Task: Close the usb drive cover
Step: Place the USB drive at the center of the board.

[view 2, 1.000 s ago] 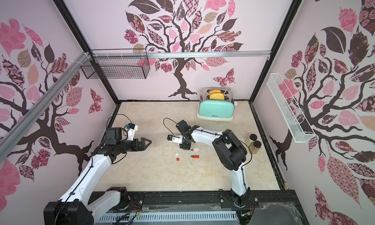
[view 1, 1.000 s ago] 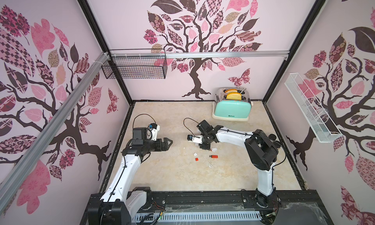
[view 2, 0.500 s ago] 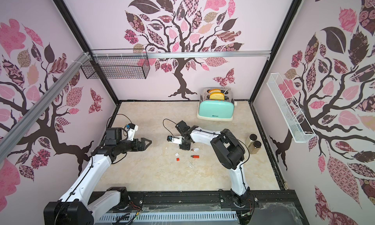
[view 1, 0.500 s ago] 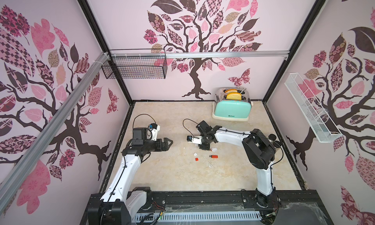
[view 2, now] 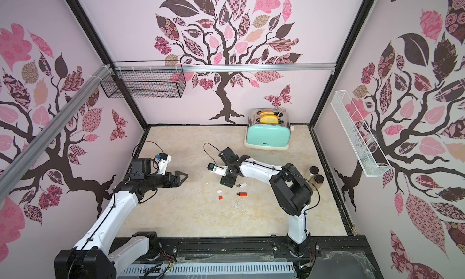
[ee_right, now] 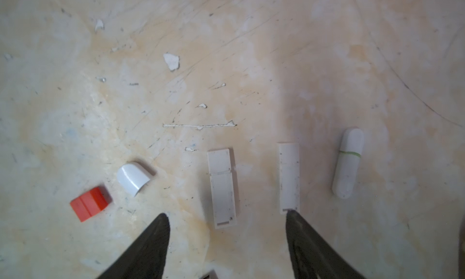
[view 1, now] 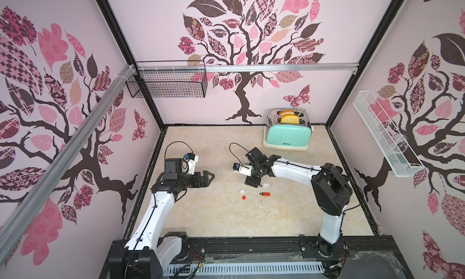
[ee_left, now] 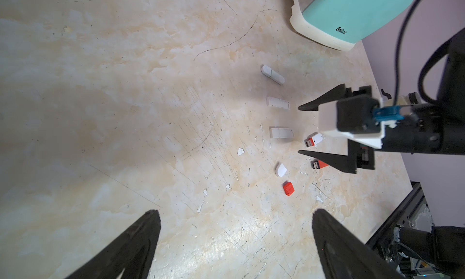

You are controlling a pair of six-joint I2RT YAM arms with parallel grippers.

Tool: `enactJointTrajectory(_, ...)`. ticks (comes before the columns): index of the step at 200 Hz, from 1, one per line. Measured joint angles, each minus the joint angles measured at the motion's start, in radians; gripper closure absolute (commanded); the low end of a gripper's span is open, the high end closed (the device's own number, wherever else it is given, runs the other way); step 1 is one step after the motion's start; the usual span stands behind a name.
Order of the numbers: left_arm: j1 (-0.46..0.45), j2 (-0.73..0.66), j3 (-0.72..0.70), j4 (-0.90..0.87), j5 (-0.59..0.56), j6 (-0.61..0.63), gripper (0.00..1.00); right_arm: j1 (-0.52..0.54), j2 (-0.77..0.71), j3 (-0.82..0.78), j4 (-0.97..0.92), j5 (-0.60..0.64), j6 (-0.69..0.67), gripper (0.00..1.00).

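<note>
I saw both end effectors open and empty: the left end effector wide, well apart; the right end effector low over the surface. The white-and-orange usb drive lay uncapped just beside it, the white cap near.

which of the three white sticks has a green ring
The rounded stick, ringed by a thin green band. The flat stick beside it and the farther flat stick are plain white.

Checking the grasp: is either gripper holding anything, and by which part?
Nothing is held: the left gripper and the right gripper both stand open, jaws empty.
</note>
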Motion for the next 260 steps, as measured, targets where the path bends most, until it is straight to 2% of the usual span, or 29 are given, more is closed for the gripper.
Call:
enactJointTrajectory(41, 0.000, 0.008, 0.000, 0.000, 0.006, -0.001, 0.02, 0.019, -0.030, 0.066, -0.035, 0.099, 0.385, 0.14)
enactJointTrajectory(71, 0.001, 0.011, 0.000, 0.001, 0.006, -0.006, 0.02, 0.045, -0.030, 0.099, -0.090, 0.121, 0.698, 0.11)
enactJointTrajectory(79, 0.001, 0.011, 0.000, 0.000, 0.006, -0.007, 0.02, 0.051, -0.027, 0.113, -0.114, 0.126, 0.781, 0.01)
enactJointTrajectory(86, 0.001, 0.011, 0.000, 0.000, 0.006, -0.008, 0.02, 0.057, -0.023, 0.127, -0.133, 0.132, 0.849, 0.01)
enactJointTrajectory(120, 0.001, 0.009, 0.000, 0.000, 0.007, -0.012, 0.02, 0.105, -0.012, 0.148, -0.164, 0.225, 1.078, 0.01)
enactJointTrajectory(143, 0.001, 0.006, 0.000, 0.000, 0.002, -0.014, 0.02, 0.136, 0.102, 0.301, -0.293, 0.293, 1.227, 0.01)
enactJointTrajectory(159, 0.001, -0.002, 0.000, 0.000, 0.004, -0.015, 0.02, 0.148, 0.193, 0.400, -0.344, 0.312, 1.296, 0.04)
enactJointTrajectory(180, 0.001, -0.006, 0.000, 0.000, 0.005, -0.016, 0.02, 0.150, 0.246, 0.406, -0.378, 0.322, 1.358, 0.08)
enactJointTrajectory(260, 0.001, -0.014, 0.000, 0.000, 0.007, -0.016, 0.02, 0.096, 0.274, 0.376, -0.377, 0.274, 1.409, 0.11)
